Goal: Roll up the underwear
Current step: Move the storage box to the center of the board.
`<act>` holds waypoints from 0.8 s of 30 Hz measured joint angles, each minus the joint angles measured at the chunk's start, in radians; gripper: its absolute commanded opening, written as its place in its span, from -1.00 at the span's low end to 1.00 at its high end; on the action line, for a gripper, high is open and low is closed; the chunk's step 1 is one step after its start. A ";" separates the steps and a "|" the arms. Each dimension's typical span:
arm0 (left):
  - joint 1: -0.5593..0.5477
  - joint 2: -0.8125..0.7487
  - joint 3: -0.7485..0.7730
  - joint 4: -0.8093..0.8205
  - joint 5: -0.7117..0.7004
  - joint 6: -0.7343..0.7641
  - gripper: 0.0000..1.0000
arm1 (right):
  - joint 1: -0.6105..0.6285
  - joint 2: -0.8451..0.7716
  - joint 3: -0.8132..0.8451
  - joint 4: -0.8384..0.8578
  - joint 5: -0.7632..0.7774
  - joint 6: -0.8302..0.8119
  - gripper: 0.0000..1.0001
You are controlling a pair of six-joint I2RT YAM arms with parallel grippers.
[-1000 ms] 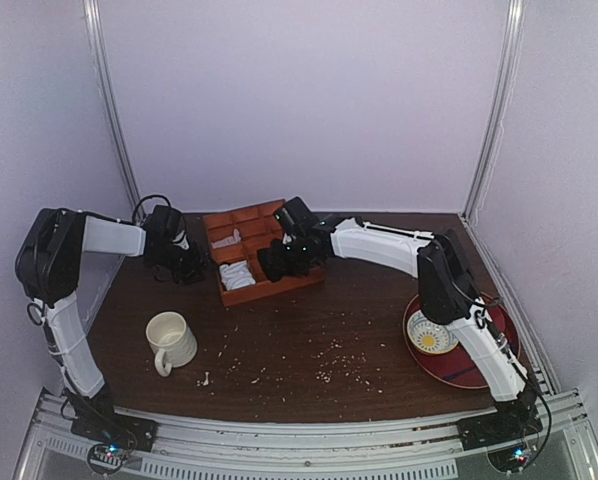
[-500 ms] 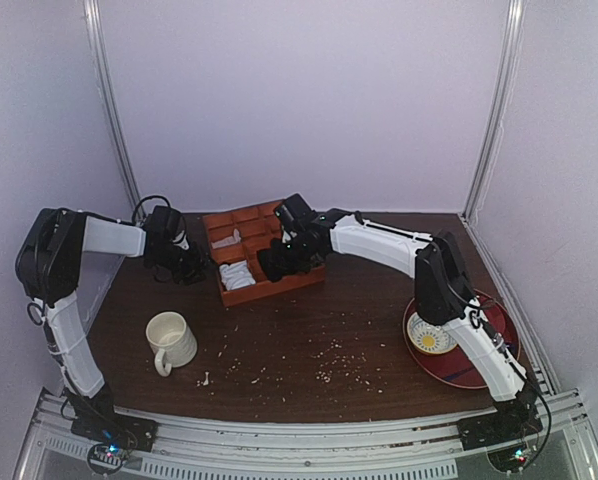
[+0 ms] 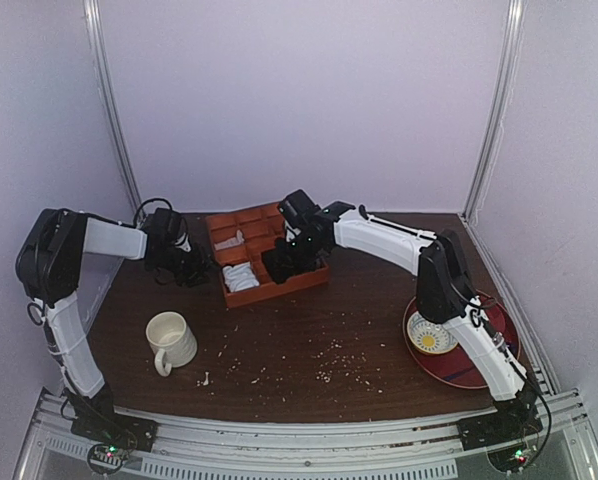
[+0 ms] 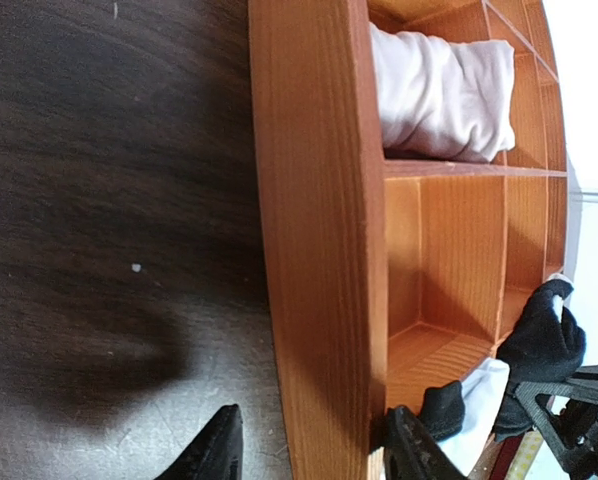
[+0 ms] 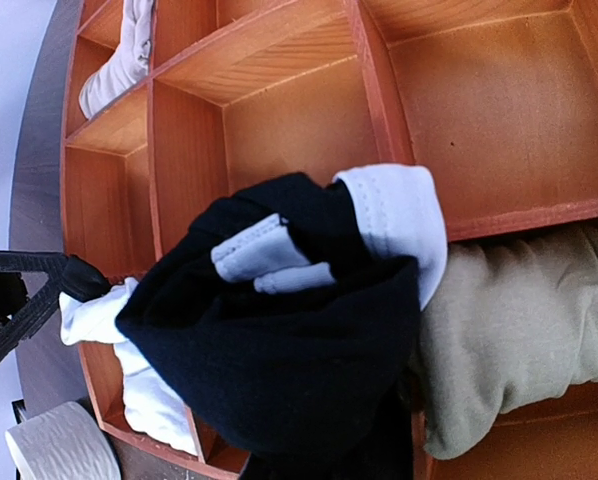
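The underwear (image 5: 279, 340) is a rolled black bundle with white edging, hanging over the wooden compartment box (image 3: 301, 283). My right gripper (image 3: 284, 262) is shut on it, its fingers hidden under the fabric in the right wrist view. The same black bundle (image 4: 545, 340) shows at the far side of the box in the left wrist view. My left gripper (image 4: 314, 448) is open and straddles the box's near wall (image 4: 319, 200). One fingertip (image 4: 411, 448) is inside against the wall; the other stands apart outside.
In the box lie a white cloth (image 4: 439, 90), another white cloth (image 5: 129, 375) and a beige-brown lump (image 5: 519, 330). A cream mug (image 3: 169, 338) stands front left. A red plate (image 3: 484, 365) with a small bowl (image 3: 432, 336) sits front right. Crumbs dot the table.
My right gripper has moved slightly right and away with the black bundle. The box has shifted a little the same way. The left arm has hardly moved.
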 measured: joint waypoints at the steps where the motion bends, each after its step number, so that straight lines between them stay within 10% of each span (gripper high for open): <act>1: -0.001 0.000 -0.002 0.003 0.002 -0.001 0.24 | 0.000 0.000 0.003 -0.013 -0.006 -0.003 -1.00; 24: -0.006 -0.004 -0.021 0.032 0.013 -0.026 0.24 | 0.011 0.032 0.029 -0.016 -0.020 0.003 -1.00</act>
